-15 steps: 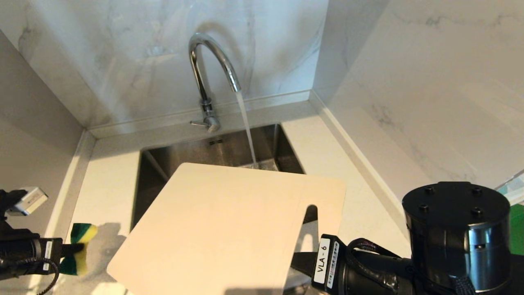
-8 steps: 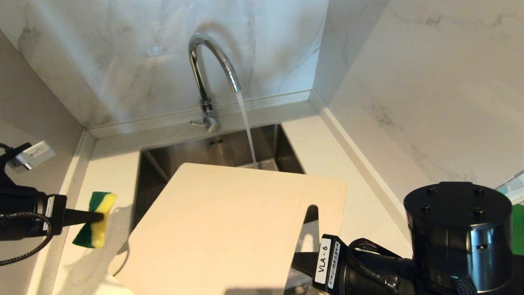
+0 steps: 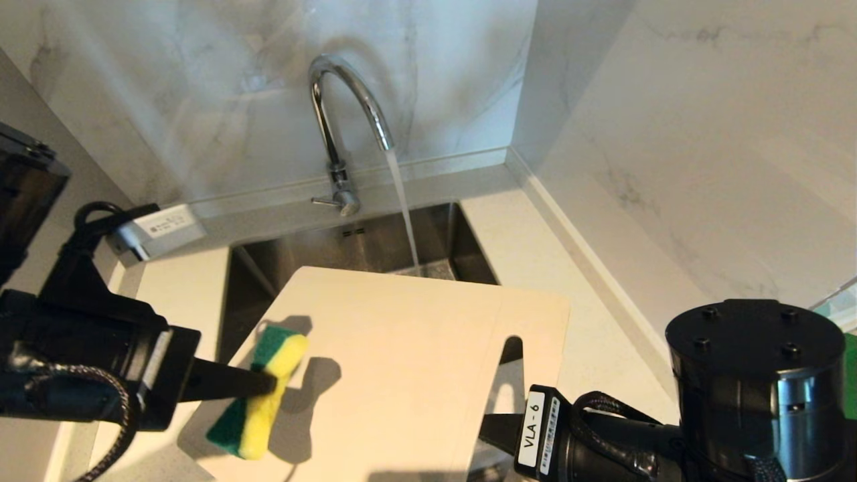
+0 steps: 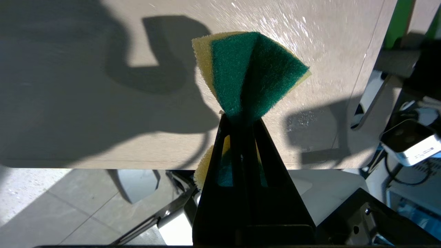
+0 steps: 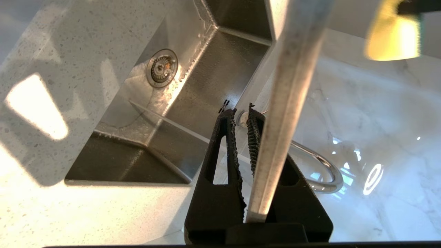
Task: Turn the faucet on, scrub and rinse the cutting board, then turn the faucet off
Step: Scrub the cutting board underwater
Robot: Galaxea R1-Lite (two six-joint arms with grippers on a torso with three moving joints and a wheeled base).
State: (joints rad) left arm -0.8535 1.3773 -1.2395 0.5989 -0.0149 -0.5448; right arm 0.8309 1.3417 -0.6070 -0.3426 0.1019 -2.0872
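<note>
Water runs from the chrome faucet [image 3: 341,114] into the sink just past the far edge of the cutting board [image 3: 402,361]. The beige board is held tilted over the sink. My right gripper [image 5: 241,115] is shut on its near end by the handle slot, and the board shows edge-on [image 5: 286,103] in the right wrist view. My left gripper [image 3: 268,385] is shut on a yellow and green sponge [image 3: 261,391], pinched at its middle [image 4: 248,72]. The sponge hangs over the board's near left corner; I cannot tell whether it touches.
The steel sink [image 3: 248,294] with its drain [image 5: 162,67] sits in a pale counter [image 3: 181,294]. Marble walls close the back and right [image 3: 669,167]. The faucet's lever [image 3: 325,200] points left. A green thing [image 3: 847,375] shows at the right edge.
My left arm has swung the sponge from beside the sink on the left counter rightward onto the area over the board's near left corner. Board and right arm have stayed still; water keeps running.
</note>
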